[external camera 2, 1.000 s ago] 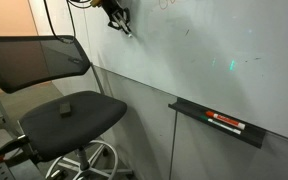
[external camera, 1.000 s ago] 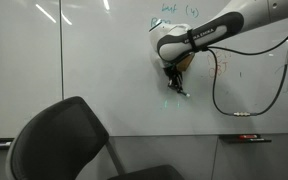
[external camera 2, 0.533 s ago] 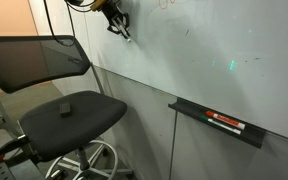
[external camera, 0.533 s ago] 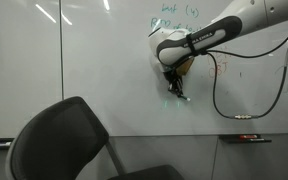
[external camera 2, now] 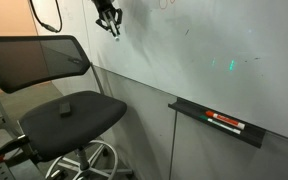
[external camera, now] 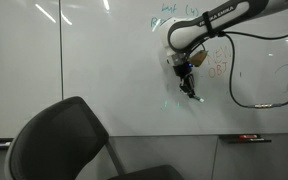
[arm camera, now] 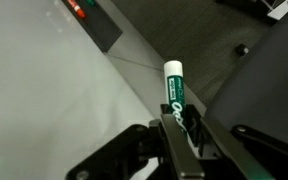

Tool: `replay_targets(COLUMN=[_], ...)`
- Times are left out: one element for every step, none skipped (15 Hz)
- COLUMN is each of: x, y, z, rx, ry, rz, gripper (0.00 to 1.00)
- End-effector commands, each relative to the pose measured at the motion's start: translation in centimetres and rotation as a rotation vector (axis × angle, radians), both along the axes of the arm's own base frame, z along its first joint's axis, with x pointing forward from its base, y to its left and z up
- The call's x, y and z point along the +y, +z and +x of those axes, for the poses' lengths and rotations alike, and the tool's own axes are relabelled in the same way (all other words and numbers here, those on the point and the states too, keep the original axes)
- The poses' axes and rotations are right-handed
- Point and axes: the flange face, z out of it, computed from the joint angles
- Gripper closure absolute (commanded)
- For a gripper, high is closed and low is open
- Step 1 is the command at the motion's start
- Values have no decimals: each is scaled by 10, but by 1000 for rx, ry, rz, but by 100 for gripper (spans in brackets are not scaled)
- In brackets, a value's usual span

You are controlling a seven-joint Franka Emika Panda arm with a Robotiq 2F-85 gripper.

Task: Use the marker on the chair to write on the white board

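Your gripper (arm camera: 177, 128) is holding the marker (arm camera: 174, 88): the jaws are drawn in narrow around the lower part of its barrel. In the wrist view the white barrel with its green label sticks out past the fingers, slanting along the whiteboard (arm camera: 34, 90). In both exterior views the marker points down and out from the gripper with its far end clear of the board's surface, slightly higher than some green scribbles. It is not touching the board.

Your arm (external camera: 224, 18) comes in from the upper corner of an exterior view and slopes down to the wrist, which turns the gripper downward, a little way out from the board. A black cable (external camera: 246, 104) loops under the forearm.

The black office chair (external camera 2: 44, 55) stands well below the gripper, with a small dark object (external camera 2: 64, 105) on its seat. A wall tray (external camera 2: 184, 108) farther along holds other markers (external camera 2: 227, 123).
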Motion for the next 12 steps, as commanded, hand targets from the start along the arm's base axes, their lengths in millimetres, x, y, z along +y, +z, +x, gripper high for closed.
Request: replay_targets(x=[-19,-22,-24,-26,-27,-29,-32,-34,-36,-38,-40,-41], y=[-5,-11,-20,-29,-37,-44,-50,-55,-60,-63,-65,-67], z=[-54,-63,-72,-80,-87,-94,-99,-104,-108,-111,-113,-116], rx=[117,145,173,204,230,253,275,294,308,319,327,333], ry=[-47,-64,-80,-96,-115,-134,-150,-164,-176,-186,-193,-200], rz=[65,89,120,151,181,207,231,248,263,274,283,291], gripper=[92,92,92,92,92,92,92,92,92,92,92,92])
